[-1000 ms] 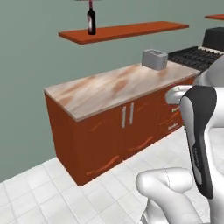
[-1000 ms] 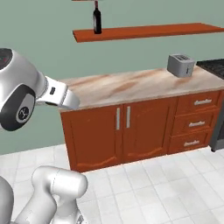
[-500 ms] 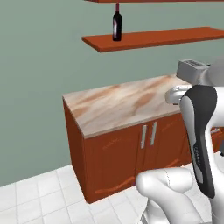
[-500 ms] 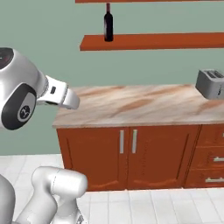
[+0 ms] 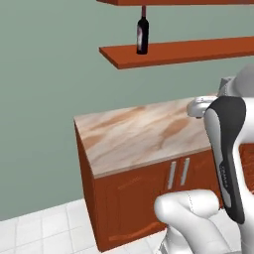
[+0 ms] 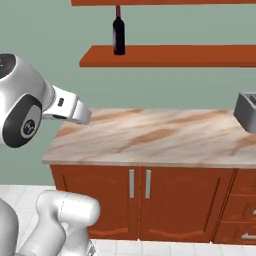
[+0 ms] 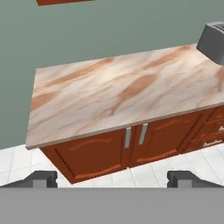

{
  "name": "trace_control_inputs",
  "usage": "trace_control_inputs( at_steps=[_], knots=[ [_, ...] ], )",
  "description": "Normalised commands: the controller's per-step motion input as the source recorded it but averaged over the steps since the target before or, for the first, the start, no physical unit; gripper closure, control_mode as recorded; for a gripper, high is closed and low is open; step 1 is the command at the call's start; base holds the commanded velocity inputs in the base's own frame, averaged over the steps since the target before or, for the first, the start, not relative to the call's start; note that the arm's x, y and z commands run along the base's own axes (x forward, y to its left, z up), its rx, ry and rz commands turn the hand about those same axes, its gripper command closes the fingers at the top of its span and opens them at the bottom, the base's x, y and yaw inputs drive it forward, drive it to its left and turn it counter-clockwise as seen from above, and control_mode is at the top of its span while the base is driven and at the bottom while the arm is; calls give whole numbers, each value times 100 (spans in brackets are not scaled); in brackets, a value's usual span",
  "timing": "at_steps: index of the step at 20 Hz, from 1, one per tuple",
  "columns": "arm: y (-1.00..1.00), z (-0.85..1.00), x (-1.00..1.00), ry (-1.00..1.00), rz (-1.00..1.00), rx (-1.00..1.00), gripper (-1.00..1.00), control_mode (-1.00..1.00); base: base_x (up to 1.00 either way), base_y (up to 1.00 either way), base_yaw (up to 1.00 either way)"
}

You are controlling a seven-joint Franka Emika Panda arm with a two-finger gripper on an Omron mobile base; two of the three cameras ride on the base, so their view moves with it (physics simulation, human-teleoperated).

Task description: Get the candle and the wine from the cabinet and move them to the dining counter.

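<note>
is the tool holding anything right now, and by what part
Nothing is held. The tool is open with empty space between its tips, and the wine stands on the cabinet shelf.

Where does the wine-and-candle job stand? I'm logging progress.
Nothing looks delivered yet. The wine stands on the cabinet shelf above the wall counter. The gripper is open and empty, facing that counter. Left: fetch the wine and the candle, then carry both to the dining counter.

The wine (image 6: 118,34) is stood upright on the lower cabinet (image 6: 170,56) plank, its neck close under the upper plank; open plank is left to its right. The marbled table (image 6: 150,136) below is bare except for a toaster (image 6: 246,112) at its right end.
</note>
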Motion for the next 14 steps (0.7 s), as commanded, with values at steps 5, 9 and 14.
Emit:
trace_control_inputs(
  at_steps=[5, 9, 14],
  knots=[
    [0, 0, 0, 0, 0, 0, -100, 100, 65, -2, 15],
    [0, 0, 0, 0, 0, 0, -100, 100, 61, -4, 16],
    [0, 0, 0, 0, 0, 0, -100, 100, 50, -12, 15]
  ],
)
